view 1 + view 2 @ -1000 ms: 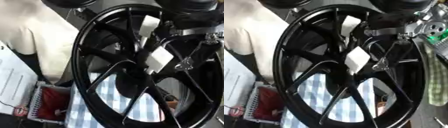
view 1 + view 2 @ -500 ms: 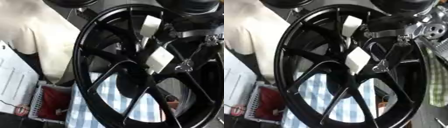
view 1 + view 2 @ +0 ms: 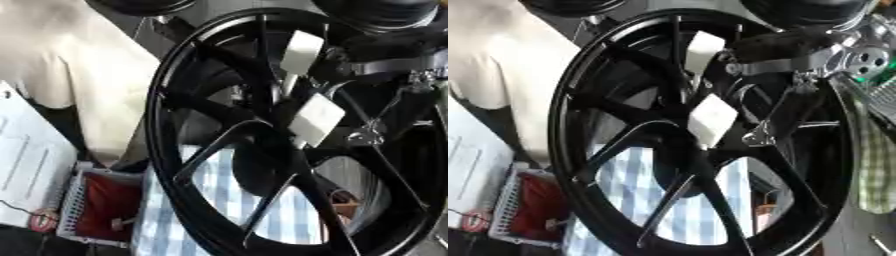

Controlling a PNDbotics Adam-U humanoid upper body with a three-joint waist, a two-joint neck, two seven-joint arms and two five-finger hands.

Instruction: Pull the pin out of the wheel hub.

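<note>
A large black wheel (image 3: 188,100) with several spokes lies roughly flat and fills both views. Its hub (image 3: 262,165) is a dark mass near the middle. My right arm (image 3: 798,45) comes in from the upper right, and my right hand (image 3: 317,119) lies against the spokes just above the hub; two white patches on it show. A thin grey bar (image 3: 287,85) runs between those patches; I cannot make out a pin. My left hand is in neither view.
A blue-and-white checked cloth (image 3: 188,210) shows through the spokes below. A white basket with a red lining (image 3: 96,210) sits at the lower left, beside white paper (image 3: 26,165). Cream fabric (image 3: 70,55) fills the upper left. A green checked cloth (image 3: 877,165) hangs at the right.
The right hand and the wheel stay almost where they were; the upper white patch shows about as plainly now as a second ago.
</note>
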